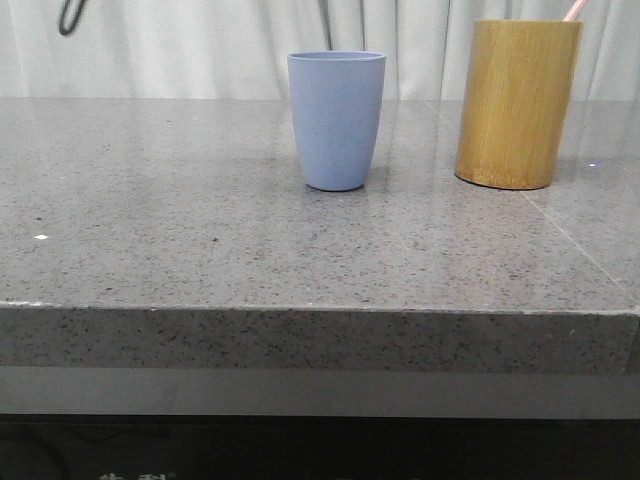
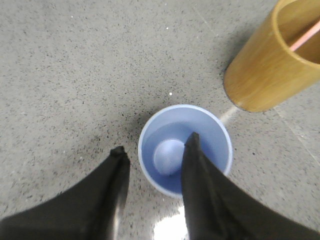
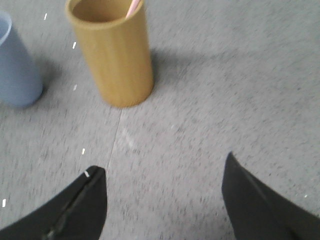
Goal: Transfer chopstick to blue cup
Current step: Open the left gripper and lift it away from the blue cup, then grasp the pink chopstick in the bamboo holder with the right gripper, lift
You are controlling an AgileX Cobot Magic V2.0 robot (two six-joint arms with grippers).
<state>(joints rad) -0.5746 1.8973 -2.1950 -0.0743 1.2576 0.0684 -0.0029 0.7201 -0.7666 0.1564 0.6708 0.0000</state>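
The left jaws stand apart with nothing between them, held above the blue cup: one black finger crosses over the cup's open mouth, the other lies outside its rim over the bare table. The right jaws are spread wide and empty over the speckled grey table, near the bamboo holder and on the far side of it from the cup.

In the front view the blue cup stands upright on the table, to the left of the bamboo holder and clearly apart from it. Seen from the left wrist camera, the cup's inside is bare down to its round base.

The chopstick sits inside the bamboo holder, leaning, with a short pink tip rising above the holder's rim on its right side. From the left wrist camera the chopstick shows as a thin pink line slanting against the inner wall of the bamboo holder. From the right wrist camera the chopstick pokes up past the holder's rim, and the blue cup stands just beside the holder. The holder stands upright. A pale curtain hangs behind the table.
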